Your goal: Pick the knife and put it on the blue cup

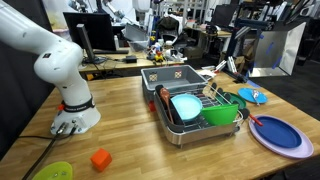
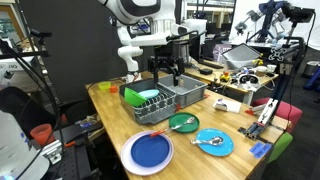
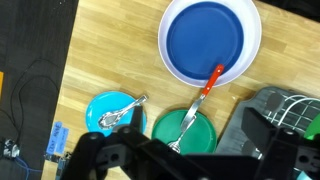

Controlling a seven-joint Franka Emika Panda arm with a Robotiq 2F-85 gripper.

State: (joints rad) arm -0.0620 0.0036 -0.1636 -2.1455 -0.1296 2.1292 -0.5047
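The knife [image 3: 205, 88] has a red-orange handle and a silver blade. It lies tilted, handle on the rim of the blue-purple plate [image 3: 210, 40] and blade tip over a green plate [image 3: 195, 135]. It shows in both exterior views [image 2: 160, 131] [image 1: 256, 120]. The blue cup [image 3: 100, 108] is low, round and bright blue, with a metal spoon in it, left of the green plate; it also shows in both exterior views [image 2: 213, 142] [image 1: 252, 95]. My gripper [image 3: 180, 152] [image 2: 165, 72] is open and empty, high above the green plate and the dish rack.
A grey dish rack [image 2: 185, 95] holds a green bowl [image 1: 222, 112] and a pale turquoise bowl [image 1: 185, 105]. An orange cube [image 1: 100, 158] and a yellow-green plate [image 1: 55, 172] lie near the robot base. A small blue block [image 3: 57, 140] sits by the table edge.
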